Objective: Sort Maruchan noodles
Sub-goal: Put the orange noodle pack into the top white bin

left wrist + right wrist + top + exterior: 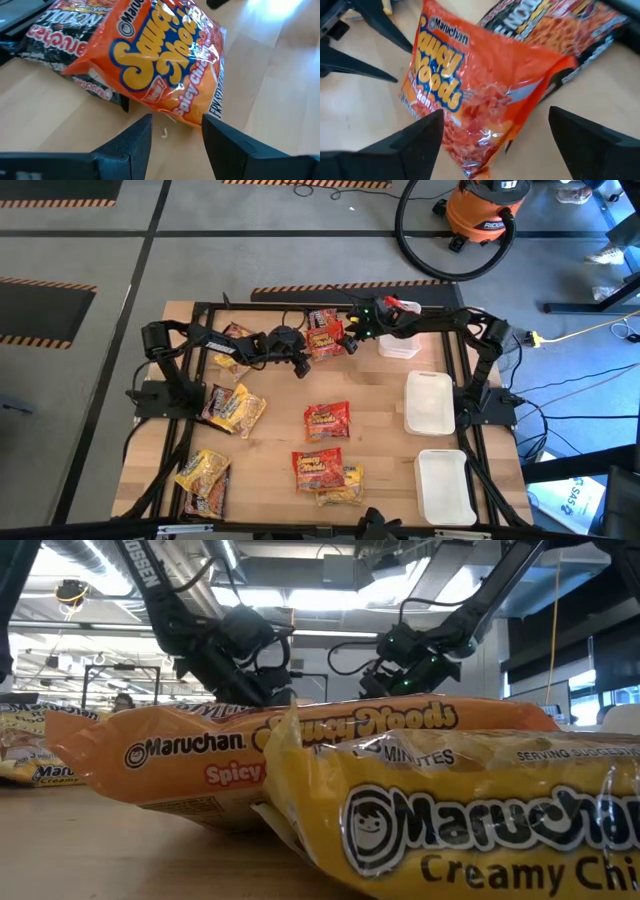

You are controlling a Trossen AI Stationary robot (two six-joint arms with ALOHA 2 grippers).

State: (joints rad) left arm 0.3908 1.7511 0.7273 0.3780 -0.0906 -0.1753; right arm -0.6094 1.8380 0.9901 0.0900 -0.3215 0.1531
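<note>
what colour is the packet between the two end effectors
Orange-red packet with yellow lettering, clearest in the right wrist view.

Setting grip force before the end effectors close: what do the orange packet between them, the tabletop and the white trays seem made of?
Orange packet: thin glossy plastic film, going by its glare streaks and crinkles; probably slippery.
Tabletop: light wood, showing plank seams and grain, with a smooth satin look.
Trays: matte white, with rounded corners and a raised rim; foam or moulded plastic, the look leaves that open.
</note>
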